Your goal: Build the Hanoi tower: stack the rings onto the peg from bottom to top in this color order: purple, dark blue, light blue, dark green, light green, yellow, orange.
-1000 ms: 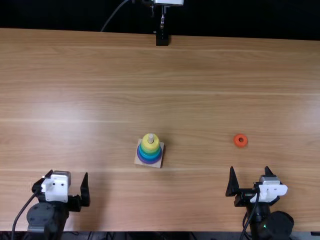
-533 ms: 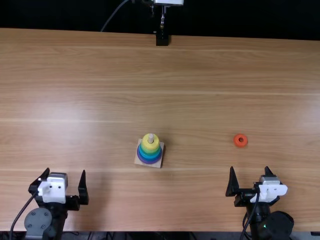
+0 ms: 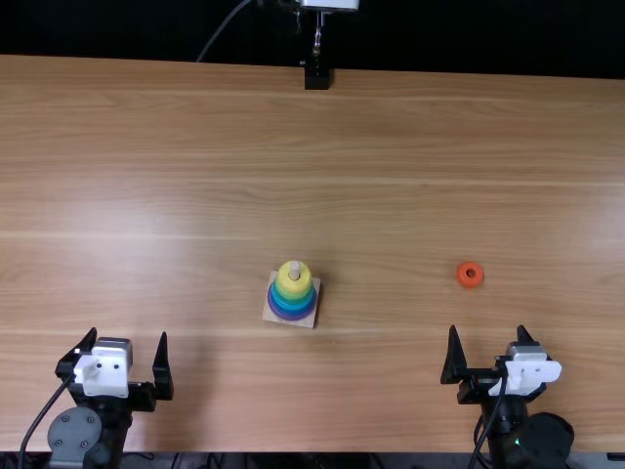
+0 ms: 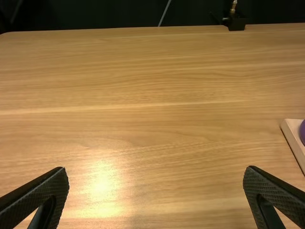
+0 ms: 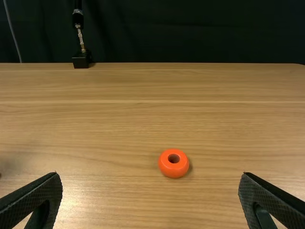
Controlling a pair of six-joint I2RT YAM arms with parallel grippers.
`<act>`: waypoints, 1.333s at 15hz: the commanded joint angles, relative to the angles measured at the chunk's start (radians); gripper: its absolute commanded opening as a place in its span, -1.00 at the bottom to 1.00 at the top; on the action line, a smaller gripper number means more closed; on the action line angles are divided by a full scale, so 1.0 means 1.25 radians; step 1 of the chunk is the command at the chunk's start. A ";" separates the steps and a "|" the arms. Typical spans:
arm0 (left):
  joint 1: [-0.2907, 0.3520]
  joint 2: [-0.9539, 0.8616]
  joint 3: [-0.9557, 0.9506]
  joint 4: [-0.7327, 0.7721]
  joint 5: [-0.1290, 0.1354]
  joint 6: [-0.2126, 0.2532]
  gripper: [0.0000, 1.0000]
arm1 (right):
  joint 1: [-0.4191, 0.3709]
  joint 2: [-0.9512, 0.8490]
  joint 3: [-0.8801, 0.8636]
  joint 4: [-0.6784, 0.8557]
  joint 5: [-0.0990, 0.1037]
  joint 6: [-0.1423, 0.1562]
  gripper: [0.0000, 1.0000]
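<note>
In the top view, the tower stands near the table's middle: a yellow ring (image 3: 294, 280) is uppermost around the wooden peg (image 3: 295, 269), with green, blue and purple rings below on a square base (image 3: 306, 321). The orange ring (image 3: 470, 275) lies flat to the right. My left gripper (image 3: 129, 350) is open and holds nothing at the near left; its wrist view shows the left gripper (image 4: 156, 174) and the base's edge (image 4: 291, 138). My right gripper (image 3: 487, 337), also open, is on the near side of the orange ring. From its wrist, the right gripper (image 5: 150, 177) appears with the orange ring (image 5: 173, 163) beyond.
A black stand (image 3: 317, 76) is at the table's far edge, near the middle. Bare wood (image 3: 391, 215) of the table lies between the tower and the orange ring.
The left gripper has risen slightly from where it was a second ago. The right gripper, tower and orange ring have kept their places.
</note>
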 commanded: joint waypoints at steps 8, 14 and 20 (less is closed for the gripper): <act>-0.007 -0.010 -0.091 -0.036 -0.007 0.002 1.00 | -0.007 -0.010 -0.050 -0.057 -0.008 -0.002 1.00; -0.008 -0.010 -0.091 -0.036 -0.007 0.002 1.00 | -0.003 -0.010 -0.050 -0.062 -0.006 0.006 1.00; -0.008 -0.010 -0.091 -0.036 -0.007 0.002 1.00 | -0.060 -0.010 0.098 0.017 -0.004 0.005 1.00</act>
